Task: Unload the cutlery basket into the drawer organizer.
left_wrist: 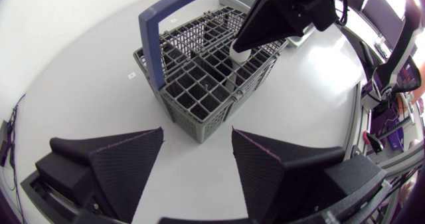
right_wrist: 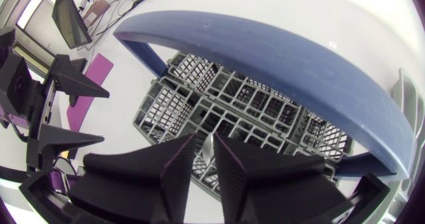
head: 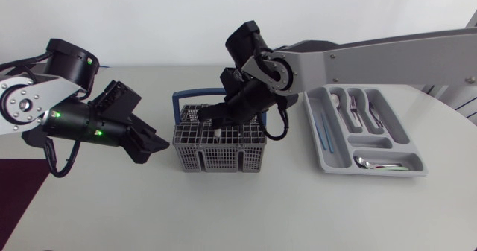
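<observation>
Seeing our right gripper clenched on a silver cutlery piece inside the grey plastic mesh basket; left gripper released, basket ahead of its jaws.

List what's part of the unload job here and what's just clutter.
Job: cutlery basket; utensil in the right gripper, down in the basket; drawer organizer; spoons and forks already sorted in it.
Clutter: none visible on the table. The left gripper, open beside the basket, holds nothing.
</observation>
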Tool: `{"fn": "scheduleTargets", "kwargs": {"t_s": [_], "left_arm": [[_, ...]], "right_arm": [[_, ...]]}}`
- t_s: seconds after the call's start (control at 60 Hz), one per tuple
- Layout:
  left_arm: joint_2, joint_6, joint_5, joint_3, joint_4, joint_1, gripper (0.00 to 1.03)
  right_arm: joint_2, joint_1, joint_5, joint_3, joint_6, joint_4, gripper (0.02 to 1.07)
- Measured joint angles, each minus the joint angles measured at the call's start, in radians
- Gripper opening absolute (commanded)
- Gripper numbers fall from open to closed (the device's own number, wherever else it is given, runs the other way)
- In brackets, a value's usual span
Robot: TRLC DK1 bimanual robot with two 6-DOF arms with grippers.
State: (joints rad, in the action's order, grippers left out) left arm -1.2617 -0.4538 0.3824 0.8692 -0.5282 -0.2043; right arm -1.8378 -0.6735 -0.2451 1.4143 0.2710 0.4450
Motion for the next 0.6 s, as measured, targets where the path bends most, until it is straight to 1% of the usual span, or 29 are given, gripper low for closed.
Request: {"fn": "scheduleTargets", "kwargs": {"t_s": [0.283, 0.467, 0.6], "left_arm": [[0.001, 0.000, 0.002, 0.000, 0.006, 0.000, 0.91], [0.001, 0.000, 0.002, 0.000, 0.006, 0.000, 0.91], [0.001, 0.000, 0.002, 0.000, 0.006, 0.000, 0.91]], "right_arm": [[0.000, -0.005, 0.011, 0.000, 0.014, 0.000, 0.18], [0.000, -0.012, 0.022, 0.000, 0.014, 0.000, 0.10], [0.002, -0.013, 0.021, -0.001, 0.014, 0.000, 0.09]]}}
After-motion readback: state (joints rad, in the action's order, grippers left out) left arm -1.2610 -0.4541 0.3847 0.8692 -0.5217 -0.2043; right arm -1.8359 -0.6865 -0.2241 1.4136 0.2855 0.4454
